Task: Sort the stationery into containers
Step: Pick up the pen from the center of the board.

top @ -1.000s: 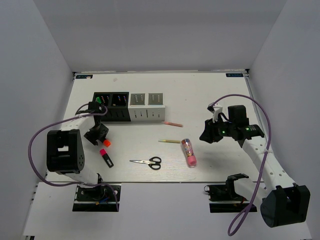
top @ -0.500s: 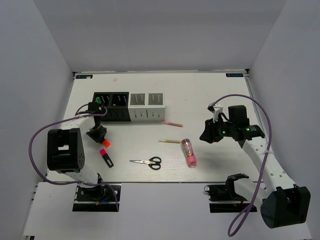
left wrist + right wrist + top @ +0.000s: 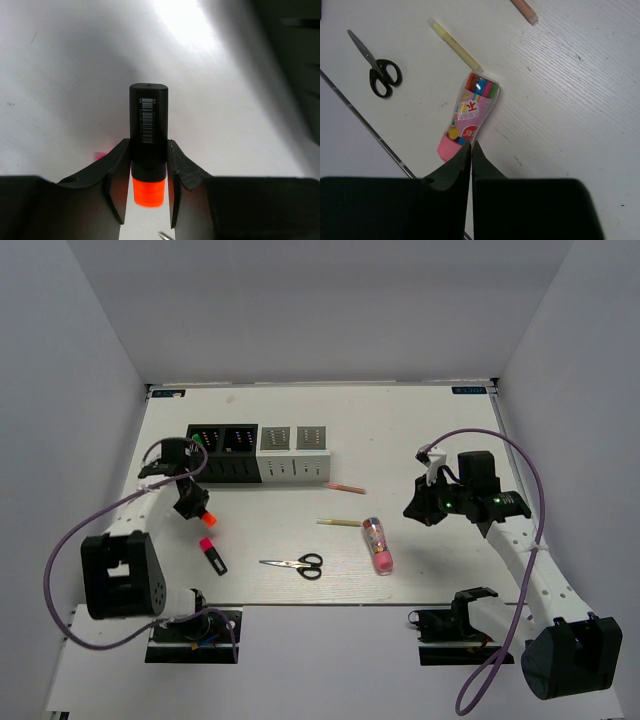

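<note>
My left gripper (image 3: 192,502) is shut on a black marker with an orange cap (image 3: 206,517), held above the table in front of the left black holder. In the left wrist view the marker (image 3: 148,125) sits between my fingers (image 3: 112,185), its cap toward the bottom of the view. The four joined holders (image 3: 258,453) stand at the back left, with a green-capped marker (image 3: 198,440) in the leftmost one. A red-capped marker (image 3: 212,554), scissors (image 3: 295,564), a yellow pencil (image 3: 338,523), a pink pen (image 3: 346,487) and a pink-ended tube (image 3: 377,545) lie on the table. My right gripper (image 3: 418,508) is shut and empty, raised to the right of the tube (image 3: 467,122).
The right wrist view also shows the scissors (image 3: 380,75), the yellow pencil (image 3: 455,47), the pink pen's end (image 3: 524,10) and the table's near edge (image 3: 365,132). A dark holder wall (image 3: 295,60) fills the right of the left wrist view. White walls enclose the table.
My left arm has risen a little, carrying the orange-capped marker up and back. The right arm has barely moved.
</note>
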